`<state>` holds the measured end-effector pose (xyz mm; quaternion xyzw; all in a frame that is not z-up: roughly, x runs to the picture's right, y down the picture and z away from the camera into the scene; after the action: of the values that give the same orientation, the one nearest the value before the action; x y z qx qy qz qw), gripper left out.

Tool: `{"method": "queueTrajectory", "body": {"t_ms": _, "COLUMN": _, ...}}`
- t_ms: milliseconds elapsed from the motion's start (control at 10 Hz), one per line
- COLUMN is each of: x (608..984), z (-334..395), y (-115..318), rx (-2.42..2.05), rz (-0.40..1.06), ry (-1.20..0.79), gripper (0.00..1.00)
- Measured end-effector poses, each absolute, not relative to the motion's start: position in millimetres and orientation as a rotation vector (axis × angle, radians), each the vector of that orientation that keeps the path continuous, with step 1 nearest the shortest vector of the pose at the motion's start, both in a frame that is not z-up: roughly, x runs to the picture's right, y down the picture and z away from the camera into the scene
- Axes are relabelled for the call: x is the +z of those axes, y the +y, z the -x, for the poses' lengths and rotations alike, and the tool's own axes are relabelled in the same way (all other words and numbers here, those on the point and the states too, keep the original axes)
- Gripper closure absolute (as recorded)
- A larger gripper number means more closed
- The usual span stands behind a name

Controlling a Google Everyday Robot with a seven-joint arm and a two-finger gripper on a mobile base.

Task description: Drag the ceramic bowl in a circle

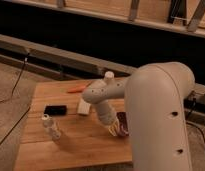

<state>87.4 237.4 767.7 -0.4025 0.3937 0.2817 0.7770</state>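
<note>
The ceramic bowl [123,123] is dark maroon and sits on the right part of the wooden table [76,145]. Only its left part shows; the large white arm link [161,115] hides the rest. My gripper [114,129] hangs from the white forearm and reaches down at the bowl's left rim, touching or very close to it.
A small black rectangular device [55,109] lies at the table's left. A small white block [84,106] lies near the middle. A small clear bottle [50,126] stands at the front left. An orange object [76,89] lies at the back edge. Cables run over the floor at left.
</note>
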Motion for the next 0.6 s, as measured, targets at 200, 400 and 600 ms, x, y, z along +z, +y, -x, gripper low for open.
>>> {"method": "queueTrajectory", "body": {"t_ms": 200, "x": 784.2, "z": -110.7, "y": 225.7, "rx": 0.677, "rz": 0.831, "ry": 0.896, "gripper": 1.0}}
{"method": "queueTrajectory", "body": {"t_ms": 400, "x": 801.3, "z": -129.1, "y": 206.5, "rx": 0.758, "rz": 0.777, "ry": 0.922, "gripper": 1.0}}
{"method": "queueTrajectory", "body": {"t_ms": 600, "x": 819.5, "z": -140.1, "y": 181.5, "rx": 0.824, "rz": 0.709, "ry": 0.935, "gripper": 1.0}}
